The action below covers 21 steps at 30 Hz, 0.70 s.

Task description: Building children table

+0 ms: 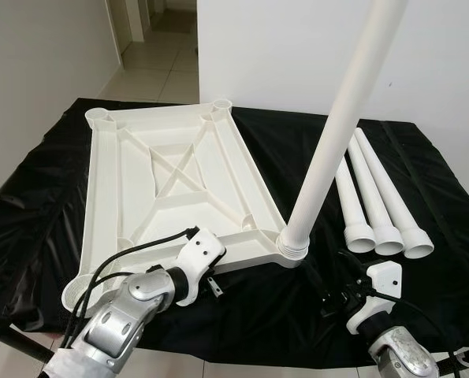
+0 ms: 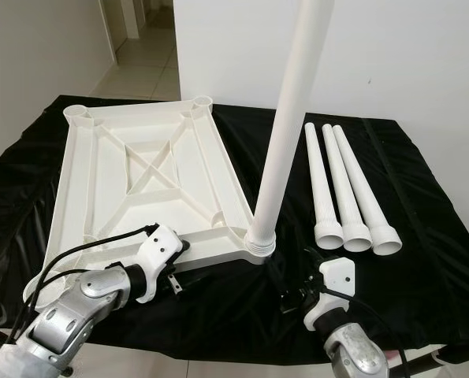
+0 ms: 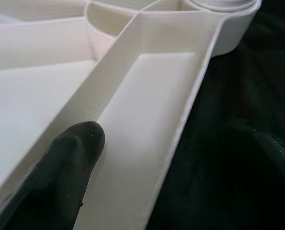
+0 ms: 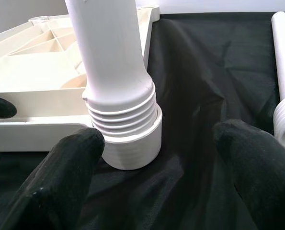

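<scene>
Fingers (image 4: 65, 167) of the right gripper (image 4: 156, 167) stand spread wide, one to each side of the threaded foot of an upright leg (image 1: 336, 134), holding nothing and short of touching it. That leg rises from the near right corner socket (image 4: 132, 143) of the tabletop (image 1: 179, 173), with several thread turns still showing above the socket rim. In the eye views the right gripper (image 2: 293, 295) sits low on the black cloth (image 1: 29, 220), just in front of that corner. The left gripper (image 1: 216, 285) is at the tabletop's near edge; in its wrist view one finger (image 3: 70, 158) rests on the white channel inside the rim while the other lies outside over the cloth, so the claw is parted across the edge wall, and whether it presses on the wall I cannot tell. The tabletop lies upside down on the cloth, ribs and diagonal braces facing up, with round sockets at its corners. Three more legs (image 1: 376, 197) lie side by side on the cloth to the right of the standing leg, threaded ends toward the robot, apart from the tabletop. Beyond the cloth are a white wall (image 1: 281, 55) and a tiled floor (image 1: 159, 67).
</scene>
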Motion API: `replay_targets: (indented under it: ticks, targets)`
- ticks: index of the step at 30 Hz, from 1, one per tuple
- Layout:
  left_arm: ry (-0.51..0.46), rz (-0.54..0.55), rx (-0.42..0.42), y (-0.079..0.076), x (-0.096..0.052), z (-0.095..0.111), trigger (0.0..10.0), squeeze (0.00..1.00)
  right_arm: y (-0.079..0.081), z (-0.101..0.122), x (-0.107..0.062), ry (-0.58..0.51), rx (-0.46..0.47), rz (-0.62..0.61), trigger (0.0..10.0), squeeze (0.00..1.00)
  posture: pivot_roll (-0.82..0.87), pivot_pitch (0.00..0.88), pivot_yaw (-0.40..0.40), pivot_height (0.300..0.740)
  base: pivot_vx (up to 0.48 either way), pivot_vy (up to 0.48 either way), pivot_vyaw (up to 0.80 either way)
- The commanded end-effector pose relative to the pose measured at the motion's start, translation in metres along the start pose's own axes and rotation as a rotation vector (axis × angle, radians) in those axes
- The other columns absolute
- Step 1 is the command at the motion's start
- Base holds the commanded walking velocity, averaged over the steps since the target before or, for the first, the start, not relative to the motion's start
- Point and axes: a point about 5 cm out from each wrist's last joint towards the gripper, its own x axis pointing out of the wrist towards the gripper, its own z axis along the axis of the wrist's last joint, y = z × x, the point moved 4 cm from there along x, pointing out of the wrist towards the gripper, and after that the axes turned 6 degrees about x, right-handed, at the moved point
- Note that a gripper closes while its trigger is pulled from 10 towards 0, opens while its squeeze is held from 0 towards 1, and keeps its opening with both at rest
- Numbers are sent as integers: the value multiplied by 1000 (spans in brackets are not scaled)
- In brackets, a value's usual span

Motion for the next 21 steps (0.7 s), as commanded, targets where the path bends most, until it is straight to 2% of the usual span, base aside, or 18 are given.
replay_targets:
  ticks: [1, 3, 4, 5, 6, 7, 9, 15, 18, 21]
  targets:
    - [47, 22, -18, 2, -3, -9, 10000, 0, 0, -3, -1, 4, 8, -3, 10000, 0, -34, 72, 10, 740, 0, 0, 0]
    - [48, 22, -18, 2, -3, -9, 10000, 0, 0, -3, -1, 4, 8, -2, 10000, 0, -34, 72, 10, 740, 0, 0, 0]
    - [70, 66, -28, 10, -5, -11, 2941, 0, 0, -3, 0, 3, 7, -1, 10000, 0, -28, 65, 14, 740, 0, 0, 0]
    - [70, 66, -28, 10, -5, -11, 2941, 0, 0, -3, 0, 3, 7, -1, 10000, 0, -28, 65, 14, 740, 0, 0, 0]
    - [89, 110, -36, 17, -6, -12, 235, 0, 0, -4, 1, 3, 6, 1, 10000, 0, -28, 64, 13, 740, 0, 0, 0]
    - [89, 110, -36, 17, -6, -12, 235, 0, 0, -4, 1, 3, 6, 1, 10000, 0, -28, 64, 13, 740, 0, 0, 0]
    - [121, 180, -52, 27, -8, -14, 0, 0, 1, -4, 3, 2, 0, 3, 10000, 0, -26, 64, 12, 740, 0, 0, 0]
    - [133, 198, -58, 29, -8, -15, 0, 0, 1, -4, 4, 2, -3, 2, 10000, 0, -27, 65, 13, 740, 0, 0, 0]
    - [146, 265, -85, 32, -5, -12, 0, 0, -3, -2, 6, -4, -14, -9, 10000, 0, -32, 68, 12, 740, 0, 0, 0]
    - [149, 288, -88, 33, -3, -10, 0, 0, -4, -1, 7, -8, -16, -13, 10000, 0, -33, 71, 13, 740, 0, 0, 0]
